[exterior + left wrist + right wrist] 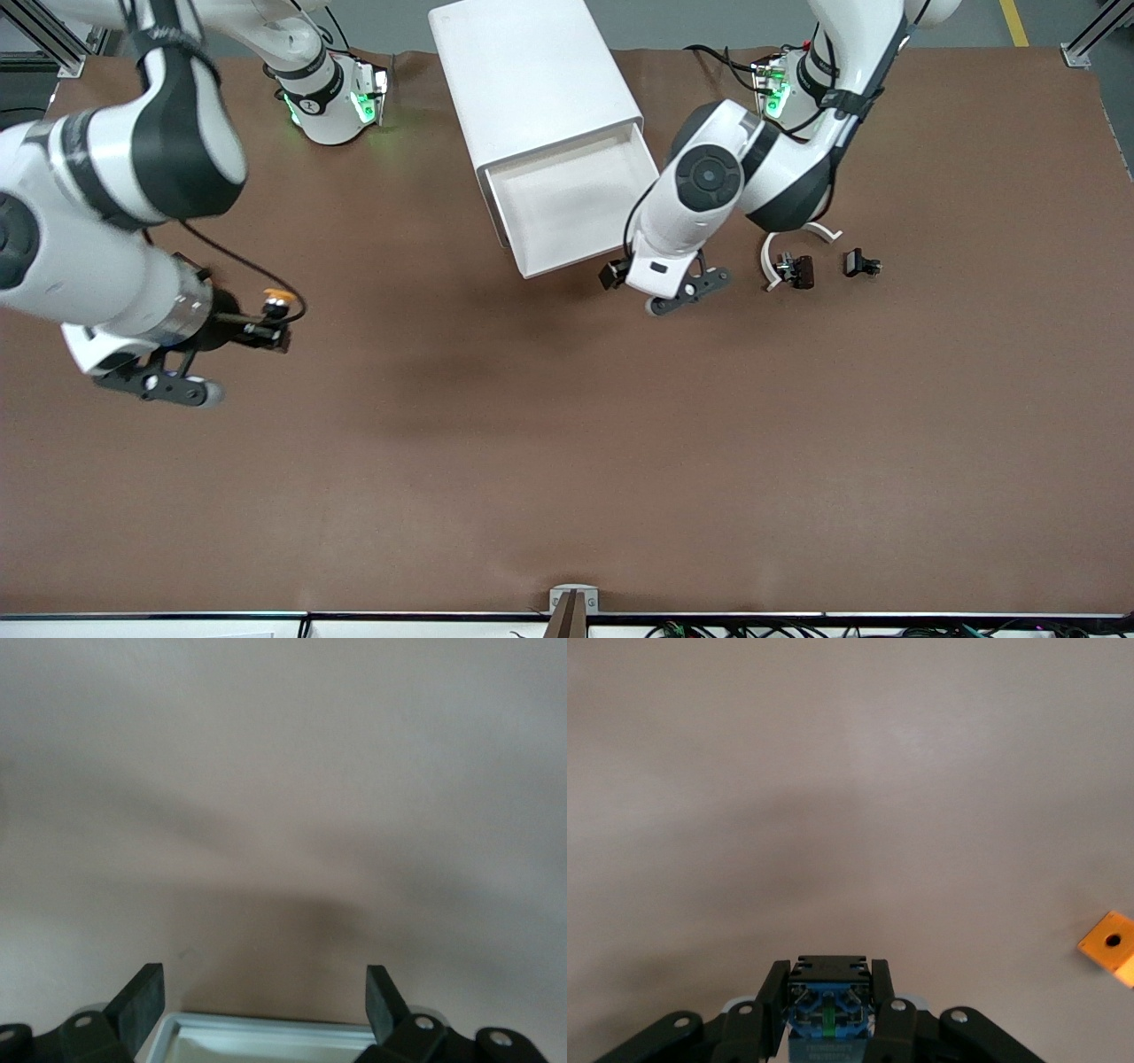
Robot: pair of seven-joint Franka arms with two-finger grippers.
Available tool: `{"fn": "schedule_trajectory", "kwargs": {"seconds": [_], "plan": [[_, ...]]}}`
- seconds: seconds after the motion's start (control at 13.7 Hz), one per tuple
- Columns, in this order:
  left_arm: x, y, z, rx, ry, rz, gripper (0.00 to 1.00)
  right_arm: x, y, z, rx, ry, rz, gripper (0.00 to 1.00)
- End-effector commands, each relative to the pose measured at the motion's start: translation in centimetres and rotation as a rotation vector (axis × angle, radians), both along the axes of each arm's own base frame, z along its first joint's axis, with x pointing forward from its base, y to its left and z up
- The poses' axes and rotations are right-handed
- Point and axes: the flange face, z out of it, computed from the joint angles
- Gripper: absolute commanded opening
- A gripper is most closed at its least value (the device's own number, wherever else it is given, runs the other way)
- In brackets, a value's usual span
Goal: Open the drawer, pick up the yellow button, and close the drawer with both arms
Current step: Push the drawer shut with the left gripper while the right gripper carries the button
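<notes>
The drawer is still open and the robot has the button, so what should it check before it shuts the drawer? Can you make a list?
1. Button held in right gripper: ok, fingers shut on it.
2. Drawer pulled out of cabinet: ok, ready to be pushed.
3. Drawer inside empty: ok, nothing shows in it.
4. Left gripper open: ok.
5. Left gripper at the drawer's front edge: ok, rim between its fingers.
6. Right gripper away from the drawer: ok, over bare table toward the right arm's end.
</notes>
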Motion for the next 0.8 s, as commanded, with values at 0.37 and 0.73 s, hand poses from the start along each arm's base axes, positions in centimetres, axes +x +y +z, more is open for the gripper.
{"fn": "schedule_trajectory", "kwargs": {"seconds": [0.37,0.73], "plan": [[-6.2,-5.3,-0.1,0.040,0.120,0.084,1.00,-0.1,-19.2,-11.2,-0.002,-0.110,0.051,0.00],[-10.6,-8.2,-0.8,0.044,0.236,0.146,1.00,-3.6,-19.8,-22.0,-0.031,-0.183,0.036,0.00]]}}
